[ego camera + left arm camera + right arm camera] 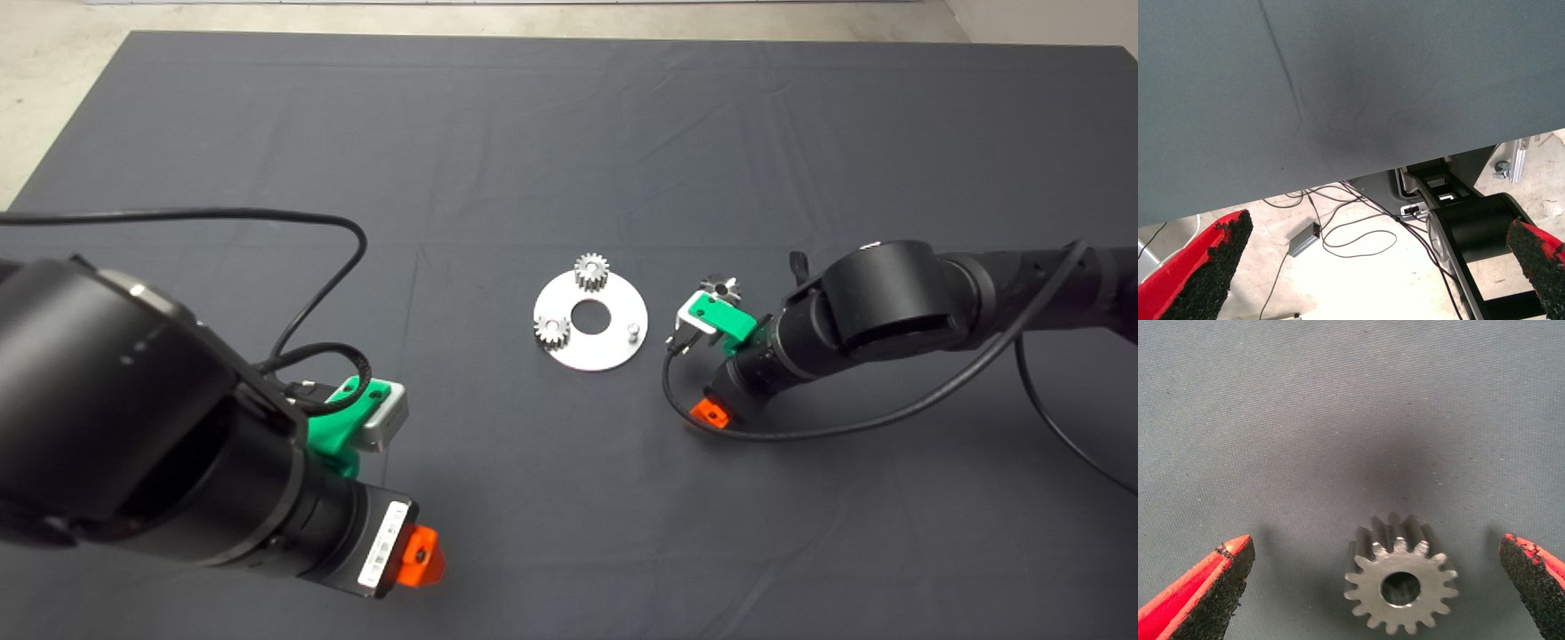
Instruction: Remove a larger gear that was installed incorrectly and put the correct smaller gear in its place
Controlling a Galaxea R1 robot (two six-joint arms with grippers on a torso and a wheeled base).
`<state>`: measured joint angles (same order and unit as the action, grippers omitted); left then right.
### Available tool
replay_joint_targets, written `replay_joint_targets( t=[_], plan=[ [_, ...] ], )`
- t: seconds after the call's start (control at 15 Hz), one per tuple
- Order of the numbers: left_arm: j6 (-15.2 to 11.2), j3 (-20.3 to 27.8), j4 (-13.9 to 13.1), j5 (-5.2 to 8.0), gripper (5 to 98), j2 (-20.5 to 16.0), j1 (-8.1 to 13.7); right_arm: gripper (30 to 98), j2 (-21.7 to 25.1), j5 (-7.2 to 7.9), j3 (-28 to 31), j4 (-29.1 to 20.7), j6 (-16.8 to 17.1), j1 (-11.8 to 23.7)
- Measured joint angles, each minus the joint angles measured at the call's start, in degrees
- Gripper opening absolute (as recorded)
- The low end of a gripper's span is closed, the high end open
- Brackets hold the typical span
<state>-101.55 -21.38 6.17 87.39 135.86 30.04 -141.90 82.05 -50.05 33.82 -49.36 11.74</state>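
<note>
A round silver plate (613, 356) lies mid-mat with two small silver gears (591, 270) (551, 331) on it and one bare pin (633, 331). My right gripper (702, 322) hangs just right of the plate. In the right wrist view it (1375, 587) is open, and the smaller gear (1399, 590) lies flat on the mat between its fingers (1211, 590), touching neither. In the head view that gear is hidden under the gripper. A darker, coarse-toothed gear, the larger gear (720, 287), lies on the mat just beyond the gripper. My left gripper (356, 422) is open and empty at the lower left.
The dark mat (569, 133) has open room all round the plate. A black cable (800, 434) hangs in a loop above the mat from the right arm. The left wrist view shows the mat's edge (1338, 180), floor cables and the robot's base (1471, 227).
</note>
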Motion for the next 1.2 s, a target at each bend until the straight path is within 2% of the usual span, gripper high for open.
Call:
replay_joint_targets(
  t=[0.33,0.93,1.2],
  plan=[
    [0.0,0.0,0.0,0.00,98.2,0.0,0.0,97.1,0.5,0.27,0.0,0.1,0.0,-1.4],
    [0.0,0.0,-0.1,0.00,98.2,0.0,-0.5,97.1,0.8,0.61,0.0,0.2,0.0,-1.2],
    [0.0,0.0,-0.1,0.01,98.2,0.0,-0.8,97.1,2.6,0.68,0.0,0.3,0.2,-1.2]
  ],
)
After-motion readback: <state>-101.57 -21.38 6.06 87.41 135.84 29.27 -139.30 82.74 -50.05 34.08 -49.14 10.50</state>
